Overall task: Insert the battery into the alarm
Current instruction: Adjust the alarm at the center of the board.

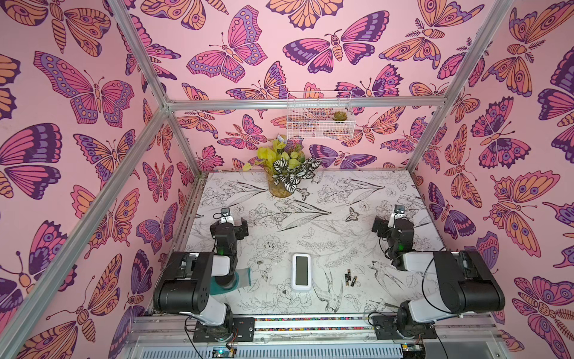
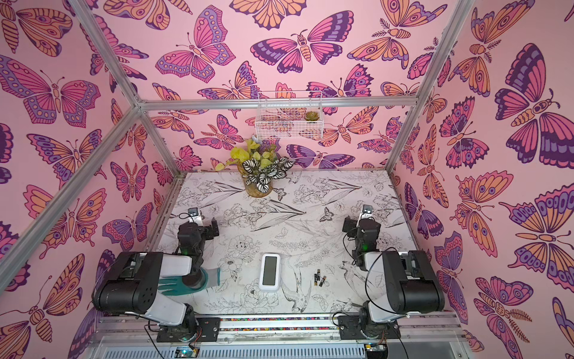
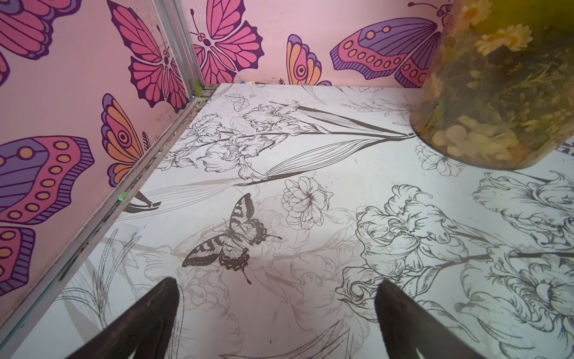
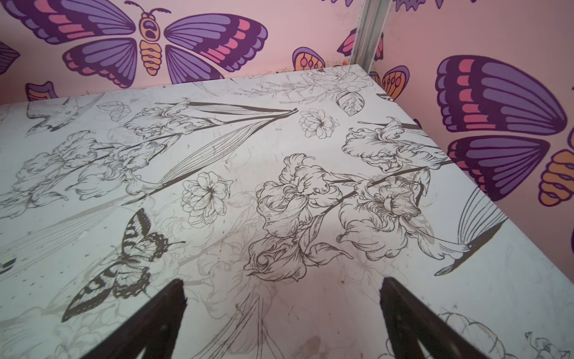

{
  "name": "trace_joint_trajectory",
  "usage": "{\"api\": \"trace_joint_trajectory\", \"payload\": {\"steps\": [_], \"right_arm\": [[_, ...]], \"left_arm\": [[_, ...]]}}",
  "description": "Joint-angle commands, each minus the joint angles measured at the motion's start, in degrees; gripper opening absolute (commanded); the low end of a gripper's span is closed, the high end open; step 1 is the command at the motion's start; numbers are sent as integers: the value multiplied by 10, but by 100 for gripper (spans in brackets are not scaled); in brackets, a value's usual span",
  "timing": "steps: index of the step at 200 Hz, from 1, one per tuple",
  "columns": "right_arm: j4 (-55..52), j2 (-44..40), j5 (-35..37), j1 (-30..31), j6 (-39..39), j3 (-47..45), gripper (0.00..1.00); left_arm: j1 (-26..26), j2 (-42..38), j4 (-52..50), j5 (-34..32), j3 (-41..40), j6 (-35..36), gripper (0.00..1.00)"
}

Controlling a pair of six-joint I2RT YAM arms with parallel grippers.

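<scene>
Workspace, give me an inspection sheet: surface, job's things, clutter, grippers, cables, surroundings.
Surface: table, flower print, scuffed.
Job's things: alarm lying screen up, screen dark; batteries loose beside it on the right arm's side, not touching it.
Clutter: teal glove partly under left arm; vase of plants at the back.
Grippers: left gripper open, empty; right gripper open, empty; both over bare table.
Cables: black cables loop at the arms.
Surroundings: butterfly walls, metal frame, wire basket holding a succulent.
</scene>
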Motion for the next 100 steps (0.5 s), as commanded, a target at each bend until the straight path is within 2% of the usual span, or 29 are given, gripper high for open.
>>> {"api": "trace_joint_trajectory", "payload": {"steps": [1,5,15,28,37,43,48,60,70,82,100], "right_arm": [[-109,-134,-1,15,-7,11,99],[-165,-167,4,15,12,21,99],[-291,-237,30,14,63,55,99],[-450,-294,78,13,167,98,99],[-525,-319,73,7,224,113,99],[-532,-331,50,4,243,109,99],[-522,-340,26,2,256,100,99],[-523,-353,-32,1,296,85,99],[-533,-358,-78,0,328,74,99],[-521,-361,-156,0,333,58,99],[-510,-367,-283,1,301,44,99]], "left_arm": [[-47,-106,-36,-66,-7,43,100],[-61,-143,-65,-95,-7,42,100],[-77,-229,-154,-148,11,-38,100],[-78,-325,-307,-113,36,-159,100],[-75,-373,-350,-90,27,-227,100],[-73,-396,-341,-85,8,-288,100],[-67,-418,-351,-46,-3,-324,100],[-61,-461,-379,85,0,-327,99],[-77,-472,-456,145,36,-333,96],[-126,-463,-552,147,77,-356,92],[-250,-427,-657,78,121,-377,90]]}}
